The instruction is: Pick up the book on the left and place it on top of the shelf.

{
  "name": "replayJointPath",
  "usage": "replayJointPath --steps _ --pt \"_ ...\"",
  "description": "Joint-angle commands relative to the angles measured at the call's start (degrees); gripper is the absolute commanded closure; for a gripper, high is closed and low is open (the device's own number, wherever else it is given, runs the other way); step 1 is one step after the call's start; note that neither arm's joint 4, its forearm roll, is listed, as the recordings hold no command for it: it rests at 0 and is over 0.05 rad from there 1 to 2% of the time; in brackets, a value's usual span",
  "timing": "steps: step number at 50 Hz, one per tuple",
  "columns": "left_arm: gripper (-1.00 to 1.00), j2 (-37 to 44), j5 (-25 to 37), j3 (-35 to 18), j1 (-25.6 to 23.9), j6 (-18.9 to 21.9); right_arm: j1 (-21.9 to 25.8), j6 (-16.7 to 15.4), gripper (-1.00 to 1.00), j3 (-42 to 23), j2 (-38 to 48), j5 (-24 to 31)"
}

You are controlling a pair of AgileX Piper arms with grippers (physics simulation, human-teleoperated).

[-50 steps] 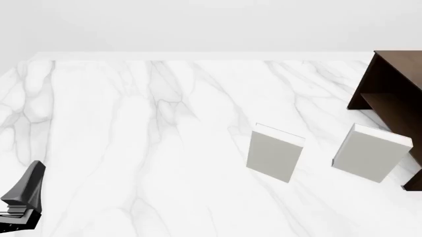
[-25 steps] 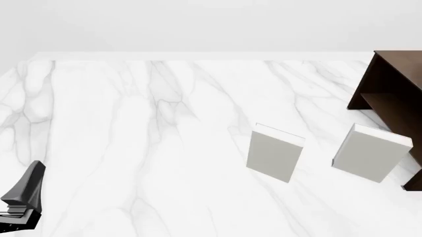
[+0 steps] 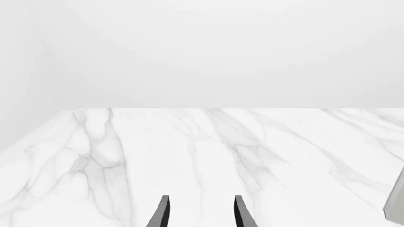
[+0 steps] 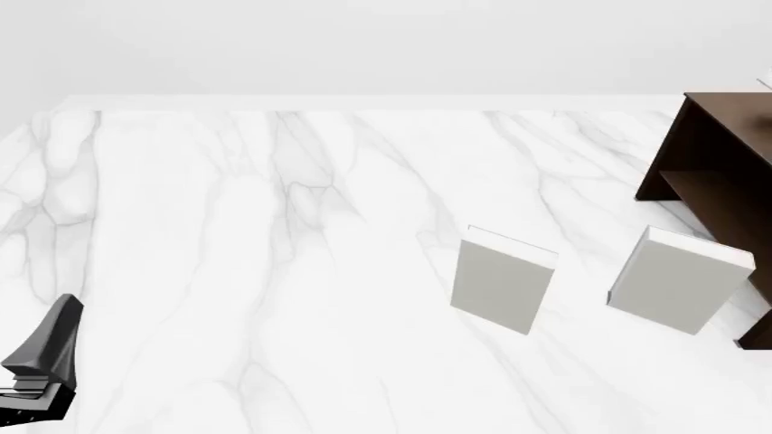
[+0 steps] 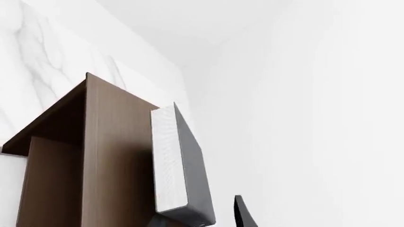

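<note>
Front view, white marble table [image 4: 277,271], left fingers [image 3: 200,215] released, right fingers [image 5: 208,220] grasping book [image 5: 180,170] at shelf [image 5: 107,156].

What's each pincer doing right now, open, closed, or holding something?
Left pincer: open, holding nothing.
Right pincer: shut on the book, above the shelf.

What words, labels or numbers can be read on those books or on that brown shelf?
None: no text shows in any view.
The two grey-white books standing on the table have blank covers.
The dark book by the right end effector shows only a plain charcoal cover and white page edges.
The shelf is bare brown wood, with no label or sign.
The marble table carries only grey veining.
</note>
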Motion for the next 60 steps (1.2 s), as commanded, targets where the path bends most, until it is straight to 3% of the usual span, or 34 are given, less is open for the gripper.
replayJointPath --steps 1,38,60 --pt "-1.0 0.0 0.0 0.0 0.0 0.0 -0.26 0.48 -1.0 0.82 -1.52 -0.04" --pt "-1.0 0.0 0.0 0.0 0.0 0.0 -0.44 4.15 -1.0 14.22 -15.6 -0.12" --pt "-1.0 0.0 0.0 0.0 0.0 0.0 -0.01 8.83 -1.0 15.68 -24.12 2.64"
